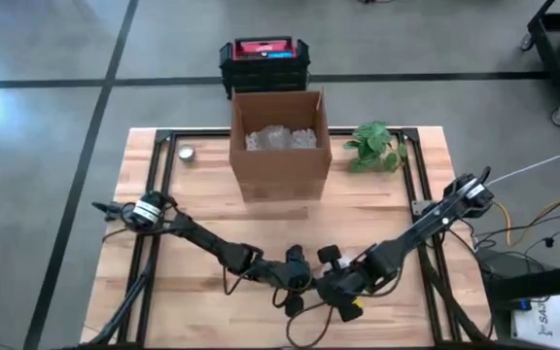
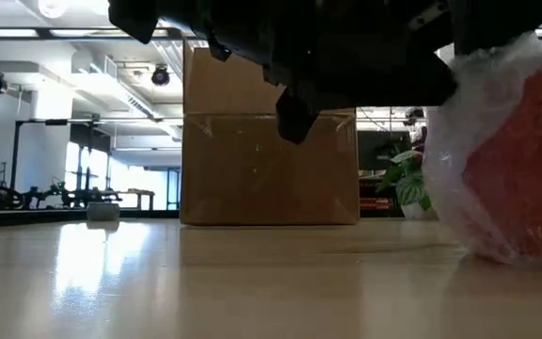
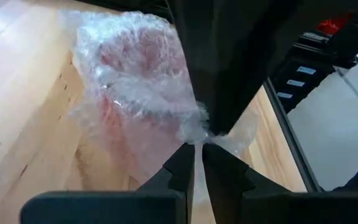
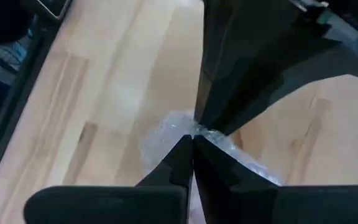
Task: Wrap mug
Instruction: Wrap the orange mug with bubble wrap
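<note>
A red mug [image 3: 135, 99] lies swathed in clear bubble wrap [image 2: 469, 104] on the wooden table, near its front edge at the middle. In the low view the wrapped mug [image 2: 525, 160] rests on the tabletop. In the high view both arms hide it where they meet. My left gripper [image 3: 197, 152] and my right gripper [image 4: 191, 146] face each other tip to tip. Each is shut on a gathered bunch of the wrap beside the mug. My left gripper pinches a gathered tail of the bubble wrap [image 3: 194, 132] between its two fingertips, at the side of the mug. The tail is several crumpled layers. The mug stays down on the table. My right gripper pinches the same crumpled bunch of wrap [image 4: 182, 127] between its fingertips, coming at it from the side opposite the left gripper. Its own fingers and the other gripper hide the rest of the bunch.
An open cardboard box [image 1: 278, 146] holding more bubble wrap stands at the far middle of the table. A small green plant [image 1: 375, 146] is to its right, and a small round object [image 1: 187, 153] to its left. A black and red case [image 1: 263, 60] sits beyond the table.
</note>
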Motion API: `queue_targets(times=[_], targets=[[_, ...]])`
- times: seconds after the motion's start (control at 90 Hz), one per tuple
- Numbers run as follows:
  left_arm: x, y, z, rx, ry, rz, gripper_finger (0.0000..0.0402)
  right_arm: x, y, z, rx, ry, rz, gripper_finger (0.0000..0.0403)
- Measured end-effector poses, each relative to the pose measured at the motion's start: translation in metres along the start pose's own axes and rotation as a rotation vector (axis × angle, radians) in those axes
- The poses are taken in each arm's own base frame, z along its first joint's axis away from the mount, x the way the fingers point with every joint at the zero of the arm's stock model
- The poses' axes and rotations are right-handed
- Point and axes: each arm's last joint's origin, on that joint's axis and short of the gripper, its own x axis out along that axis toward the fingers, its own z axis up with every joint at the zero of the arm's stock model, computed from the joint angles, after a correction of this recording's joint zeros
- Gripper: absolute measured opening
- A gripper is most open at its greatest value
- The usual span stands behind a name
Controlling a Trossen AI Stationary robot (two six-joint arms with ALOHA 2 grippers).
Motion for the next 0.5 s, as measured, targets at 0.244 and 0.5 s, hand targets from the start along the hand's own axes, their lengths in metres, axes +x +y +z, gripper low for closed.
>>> queue_targets(times=[0.244,0.5], targets=[[0.000,-0.001,0.001,-0.007,-0.010,-0.004,0.0020,-0.019,-0.003,0.002,-0.001,-0.003,0.002,0.0000],[0.000,-0.001,0.001,-0.006,-0.009,-0.005,0.0020,-0.036,-0.010,-0.007,0.055,0.046,-0.040,0.0000]])
